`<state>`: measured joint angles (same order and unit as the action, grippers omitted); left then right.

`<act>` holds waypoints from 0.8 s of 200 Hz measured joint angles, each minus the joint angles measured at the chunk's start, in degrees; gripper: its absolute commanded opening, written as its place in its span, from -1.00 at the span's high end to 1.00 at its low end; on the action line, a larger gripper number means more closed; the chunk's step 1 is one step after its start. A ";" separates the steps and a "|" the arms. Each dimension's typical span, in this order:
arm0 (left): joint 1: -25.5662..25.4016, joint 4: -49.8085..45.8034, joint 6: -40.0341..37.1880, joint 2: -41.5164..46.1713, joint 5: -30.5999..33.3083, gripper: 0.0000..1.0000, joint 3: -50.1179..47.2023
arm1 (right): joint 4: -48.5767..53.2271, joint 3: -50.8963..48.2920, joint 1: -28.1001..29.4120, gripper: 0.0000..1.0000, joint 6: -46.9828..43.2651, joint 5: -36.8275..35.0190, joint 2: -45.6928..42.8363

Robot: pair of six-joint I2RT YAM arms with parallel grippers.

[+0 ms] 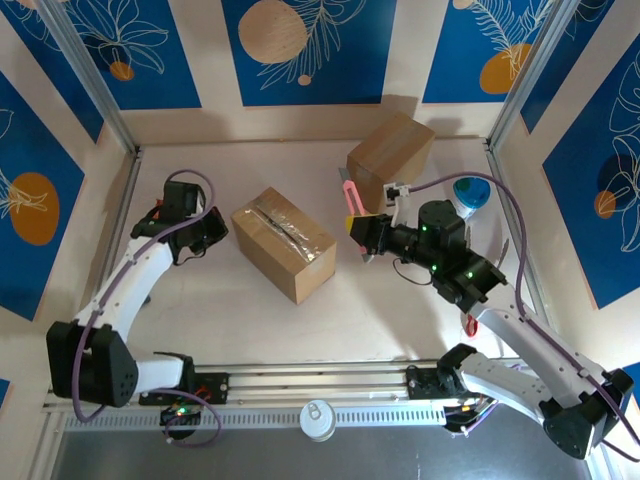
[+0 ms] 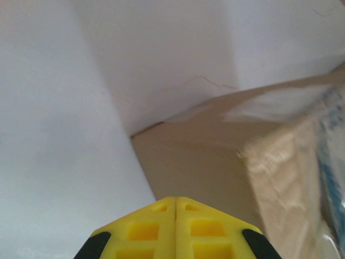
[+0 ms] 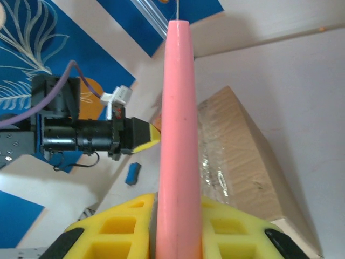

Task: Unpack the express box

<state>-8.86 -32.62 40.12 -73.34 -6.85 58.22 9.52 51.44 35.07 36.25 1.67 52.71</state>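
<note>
The brown cardboard box (image 1: 283, 243) lies closed in the middle of the table, with shiny clear tape (image 1: 287, 229) along its top seam. The left gripper (image 1: 215, 228) sits just beside its left end, fingers pressed together and empty. To its right, the right gripper (image 1: 362, 232) clamps a pink stick (image 1: 350, 198)

Left end effector (image 2: 176, 200) is closed and right end effector (image 3: 178, 198) is clamped.

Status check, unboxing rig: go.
Left end effector shut, empty, beside taped box. Right end effector shut on pink tool. Box closed. Second box behind, not blocking.
</note>
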 measured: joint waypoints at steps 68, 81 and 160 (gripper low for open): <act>0.94 8.55 -0.22 -12.26 0.76 1.00 3.30 | 2.69 0.70 -0.04 1.00 -1.70 -0.44 5.29; 0.94 9.97 -0.20 -14.01 0.02 1.00 3.80 | 2.75 1.09 -0.04 1.00 -1.73 -0.44 5.62; 0.02 16.04 0.04 -18.27 -5.57 1.00 4.96 | 6.84 4.85 -0.02 1.00 -2.80 -1.03 8.50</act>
<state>-8.84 -16.58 40.16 -91.61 -12.43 63.18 16.36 56.29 35.05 33.45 0.64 61.21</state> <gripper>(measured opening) 0.049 0.183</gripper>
